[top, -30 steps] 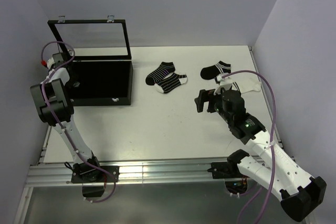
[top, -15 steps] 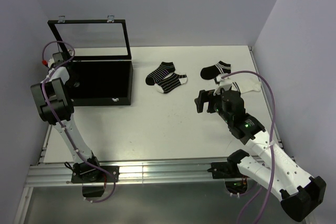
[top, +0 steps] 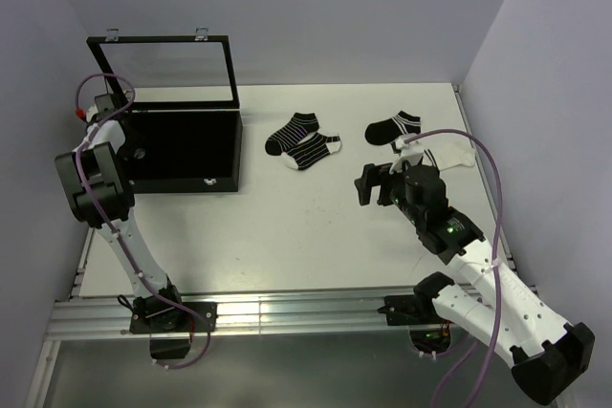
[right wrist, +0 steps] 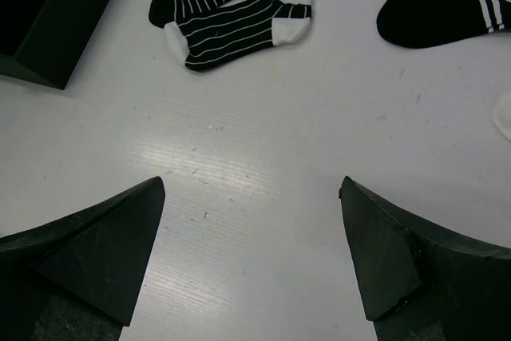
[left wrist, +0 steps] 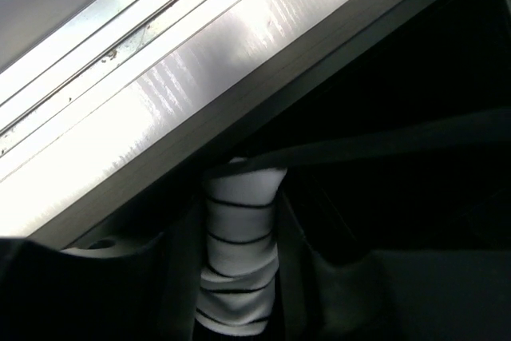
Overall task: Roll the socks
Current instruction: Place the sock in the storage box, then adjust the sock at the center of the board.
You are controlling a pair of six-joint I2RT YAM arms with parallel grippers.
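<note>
A rolled white sock with thin black stripes (left wrist: 238,237) stands between the fingers of my left gripper (left wrist: 238,197), low inside the dark box; both fingers lie against its sides. Seen from above, the left gripper (top: 107,112) dips into the left end of the black box (top: 186,152). Two black socks with white stripes (top: 303,141) lie flat and overlapping at mid-table. A black sock with a striped cuff (top: 392,127) and a white sock (top: 451,156) lie to the right. My right gripper (top: 369,184) hovers open over bare table (right wrist: 251,185), short of the striped pair (right wrist: 231,28).
The box's glass lid (top: 164,70) stands upright at the back. A corner of the box (right wrist: 48,13) shows at the upper left of the right wrist view. The black sock (right wrist: 443,9) and the edge of the white sock (right wrist: 503,116) sit at that view's right.
The left wrist has shifted very slightly at the box's left end. The right arm and the loose socks have not moved.
</note>
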